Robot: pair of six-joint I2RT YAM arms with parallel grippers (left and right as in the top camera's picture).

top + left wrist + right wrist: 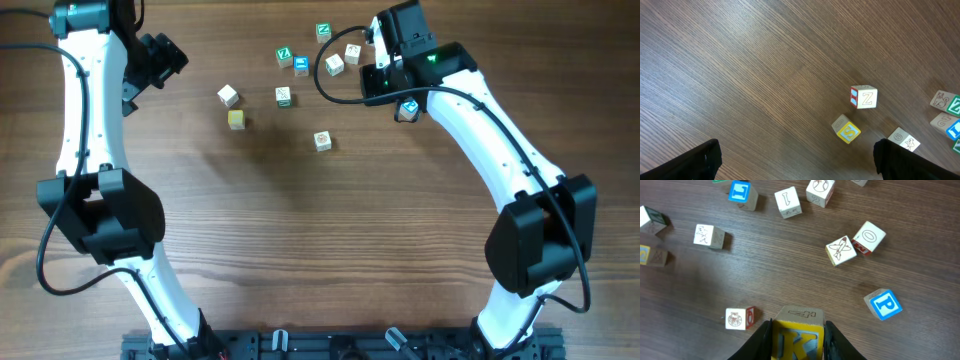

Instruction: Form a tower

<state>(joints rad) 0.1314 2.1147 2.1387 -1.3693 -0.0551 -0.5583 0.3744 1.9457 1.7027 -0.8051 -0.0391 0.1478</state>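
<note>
Left arm point(78, 120): bent, reaching to the far left.
Left gripper point(795, 162): jaws spread wide.
Right arm point(490, 140): stretched toward the far right.
Right gripper point(797, 342): fingers clamped on both sides of a yellow-faced cube point(799, 316).

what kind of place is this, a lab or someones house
Probably a robotics lab bench, not a home: two white-and-black robot arms mounted at one edge of a dark wood-grain table, small wooden letter cubes scattered on it, and the right end effector closed on a yellow-faced wooden cube.
</note>
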